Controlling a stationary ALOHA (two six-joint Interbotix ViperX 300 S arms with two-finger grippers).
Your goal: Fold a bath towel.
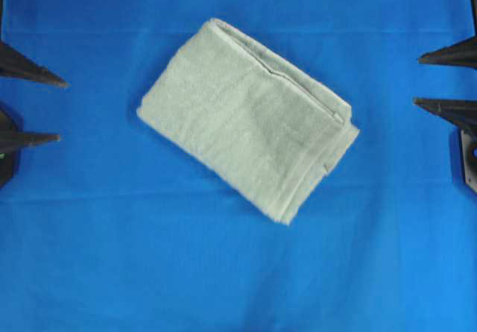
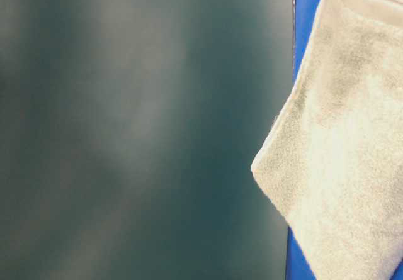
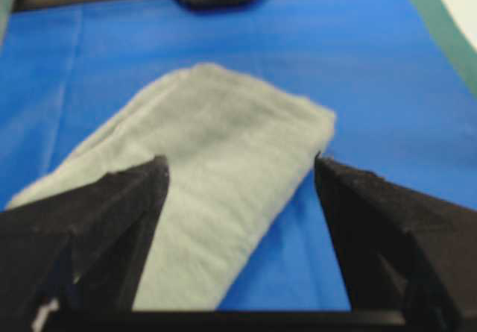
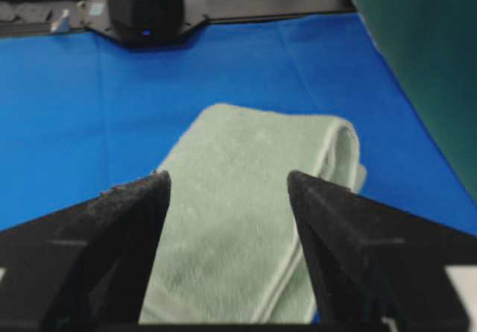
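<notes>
Towel, no readable label: the bath towel [image 1: 246,116] lies folded, skewed, mid blue cloth [image 1: 223,272]. My left gripper [image 1: 61,110] & right gripper [image 1: 417,80] sit back at opp. edges, jaws wide, holding nothing.

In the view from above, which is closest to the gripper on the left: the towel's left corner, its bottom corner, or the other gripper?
From the left gripper, which is open:
1. Left corner of the towel, just left of centre.
2. Bottom corner, lower middle.
3. Right gripper, far right edge, also open.
</notes>
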